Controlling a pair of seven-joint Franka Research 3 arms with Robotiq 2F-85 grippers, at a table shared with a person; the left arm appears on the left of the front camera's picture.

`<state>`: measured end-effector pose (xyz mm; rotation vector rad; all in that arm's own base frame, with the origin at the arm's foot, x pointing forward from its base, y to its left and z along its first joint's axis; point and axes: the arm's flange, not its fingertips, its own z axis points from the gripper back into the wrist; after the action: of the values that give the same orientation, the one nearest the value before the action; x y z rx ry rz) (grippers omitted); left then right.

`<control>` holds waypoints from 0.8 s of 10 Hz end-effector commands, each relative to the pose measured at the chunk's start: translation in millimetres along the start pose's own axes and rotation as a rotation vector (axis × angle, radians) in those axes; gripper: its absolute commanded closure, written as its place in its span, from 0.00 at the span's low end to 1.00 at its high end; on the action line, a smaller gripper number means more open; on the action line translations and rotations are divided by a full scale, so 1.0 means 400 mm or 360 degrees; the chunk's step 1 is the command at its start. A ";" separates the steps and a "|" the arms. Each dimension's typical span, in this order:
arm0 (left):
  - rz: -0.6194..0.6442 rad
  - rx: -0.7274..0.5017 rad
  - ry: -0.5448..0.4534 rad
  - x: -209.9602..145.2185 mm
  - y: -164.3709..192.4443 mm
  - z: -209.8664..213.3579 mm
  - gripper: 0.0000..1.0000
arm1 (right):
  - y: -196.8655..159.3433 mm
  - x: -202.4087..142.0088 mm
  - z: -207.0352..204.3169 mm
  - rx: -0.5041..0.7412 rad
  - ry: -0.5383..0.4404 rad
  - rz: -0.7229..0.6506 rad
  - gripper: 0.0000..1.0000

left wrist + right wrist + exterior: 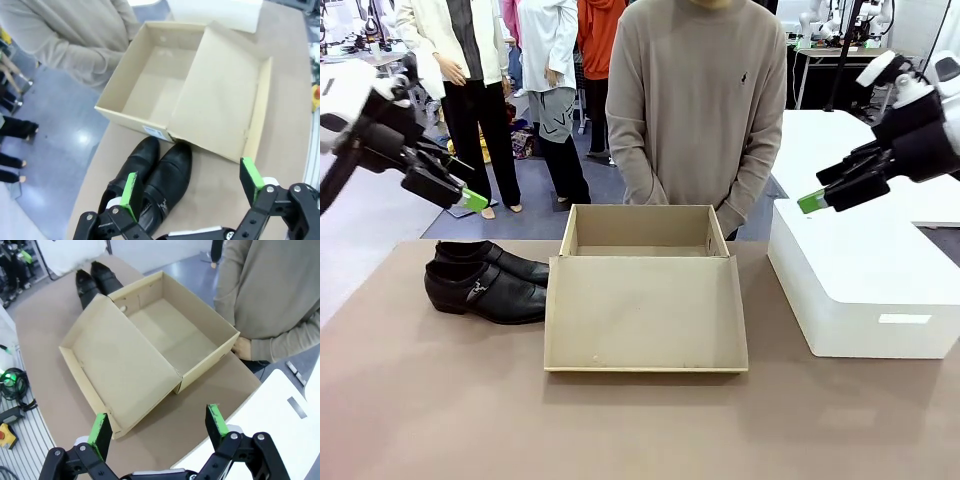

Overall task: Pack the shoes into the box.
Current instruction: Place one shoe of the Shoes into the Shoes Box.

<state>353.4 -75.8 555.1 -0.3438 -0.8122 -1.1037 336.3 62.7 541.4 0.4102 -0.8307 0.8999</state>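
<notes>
- Left gripper (470, 200): raised in the air above and a little behind the shoes (485, 283), tilted down toward the table (440, 400); jaws spread wide, nothing between them.
- Right gripper (812, 203): raised over the left end of the white box (865, 290), pointing down and left; jaws spread wide as well, empty.
- Box (638, 228): mid-table, open, with only a bare cardboard floor inside.
- Lid (645, 315): folded out flat toward the robot, inner side up, also bare.
- Shoes: outside the box, side by side on the table just to its left, toes pointing at it and close against its left side; buckle strap showing on the nearer one.
- White box: on the right of the table, apart from the box by a strip of bare tabletop.
- Person (698, 100): standing at the far edge right behind the box, arms lowered, one hand (243, 347) just beside its far corner.
</notes>
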 end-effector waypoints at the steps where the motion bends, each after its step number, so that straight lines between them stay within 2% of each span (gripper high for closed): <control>1: 0.0016 -0.0037 -0.0030 -0.012 0.023 0.006 0.00 | 0.007 -0.051 0.001 0.0085 -0.0094 0.0032 0.00; 4: 0.0086 -0.0051 -0.0016 -0.027 0.030 0.009 0.00 | 0.011 -0.051 0.001 0.0119 -0.0105 0.0030 0.00; 5: 0.0063 -0.0032 -0.0032 -0.022 0.019 0.017 0.00 | 0.013 -0.050 0.000 0.0126 -0.0106 0.0018 0.00; 6: 0.0063 -0.0032 -0.0032 -0.022 0.019 0.017 0.00 | -0.008 -0.013 0.018 0.0073 -0.0059 -0.0017 0.00; 8: 0.0063 -0.0032 -0.0032 -0.022 0.019 0.017 0.00 | -0.008 -0.013 0.018 0.0073 -0.0059 -0.0017 0.00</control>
<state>353.1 -65.2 555.0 -0.3763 -0.8031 -1.0520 332.6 52.6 541.8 0.4645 -0.8341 0.8996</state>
